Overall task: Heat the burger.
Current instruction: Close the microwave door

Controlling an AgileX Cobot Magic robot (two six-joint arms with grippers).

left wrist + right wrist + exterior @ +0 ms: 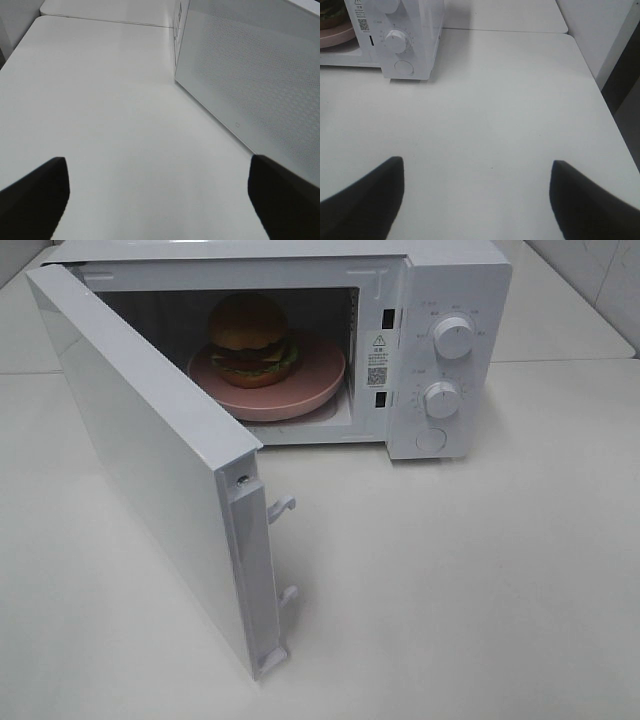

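The white table (480, 580) carries a white microwave (450, 300), and everything below is placed from that. Its door (140, 470) stands swung wide out from the hinge side of the front. The door's long face runs away from the cavity, and the free edge with the two latch hooks (283, 505) is the part farthest from it. Inside the cavity a round pink plate (310, 390) fills the floor, and the burger (250, 335) sits on it, bun up, a little toward the hinge side. So the burger is already where it has to be, and the door is what the coming move turns on.

The left gripper (157, 170) hangs well above the table on the hinge side of the microwave, its dark fingers spread wide and holding nothing. The door's dotted outer face lies just ahead of it, so this looks like the nearer arm for pushing the door shut toward the cavity. The right gripper (477, 167) is also spread wide and empty. It faces the control-panel side of the microwave, well apart from it. The two dials, upper (455, 338) and lower (441, 398), lie ahead of it for setting the heat afterwards.

Neither arm shows in the high view, so how close each really stands to the microwave is hard to judge.
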